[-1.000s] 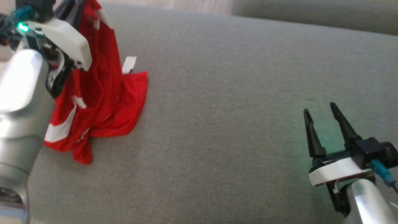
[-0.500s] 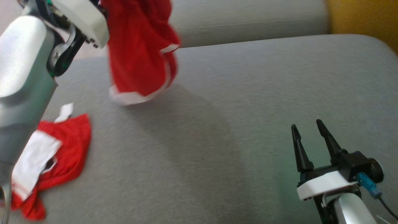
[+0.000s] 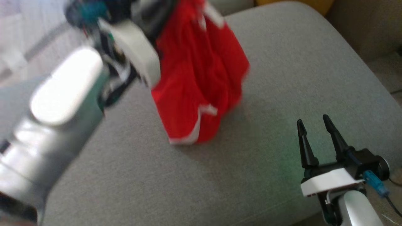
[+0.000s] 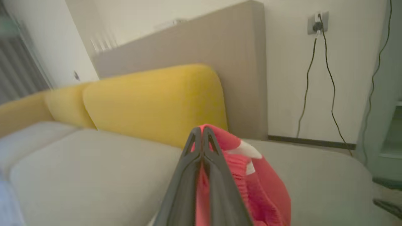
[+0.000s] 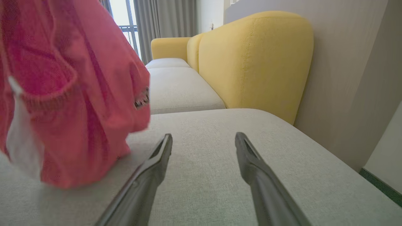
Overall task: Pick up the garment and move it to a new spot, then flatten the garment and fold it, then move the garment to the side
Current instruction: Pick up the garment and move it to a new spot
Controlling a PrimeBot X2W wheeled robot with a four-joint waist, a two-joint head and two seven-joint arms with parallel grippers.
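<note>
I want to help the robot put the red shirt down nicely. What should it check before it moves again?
1. Left hand shut tight on the red garment: ok.
2. Right hand open and holding nothing: ok.
3. Right hand apart from the garment, so nothing snags: ok.
4. Bare room on the grey seat cushion to lay the garment down: ok.
5. Garment spread flat, ready to fold: not ok, it hangs bunched in folds.
6. Bottom hem lifted clear of the cushion: cannot tell, it hangs very close to it.
</note>
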